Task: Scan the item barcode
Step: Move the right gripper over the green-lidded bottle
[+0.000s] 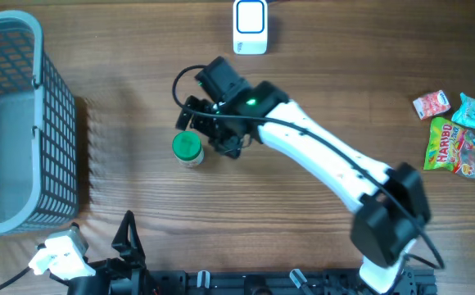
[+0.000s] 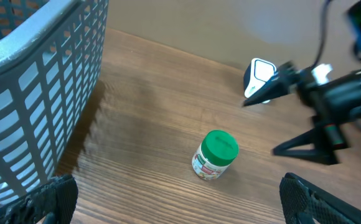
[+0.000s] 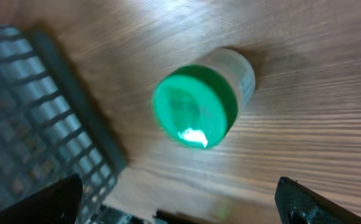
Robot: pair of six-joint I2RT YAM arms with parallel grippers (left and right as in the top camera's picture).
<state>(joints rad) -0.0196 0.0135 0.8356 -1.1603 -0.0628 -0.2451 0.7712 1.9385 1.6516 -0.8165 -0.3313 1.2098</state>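
Overhead: jar with a green lid stood lid-up on the table, left of centre, between the basket and the right arm's wrist. Right gripper sat just beside the jar on its upper-right side, jaws spread, nothing in them, and I couldn't tell whether a finger touched the jar. Scanner was at the far edge, well apart from the jar. Snack packs lay at the far right. Left gripper was parked at the near edge, near the basket corner. Left wrist: left gripper was wide open and empty, with only the fingertips showing in the bottom corners. Jar stood alone on bare wood ahead, basket to its left, scanner beyond it. Right gripper was to the right of the jar, fingers splayed, with a clear gap to it. Right wrist: right gripper was fully open, holding nothing. Jar was seen lid-on ahead of the tips, not between them, with the basket wall close on the left.
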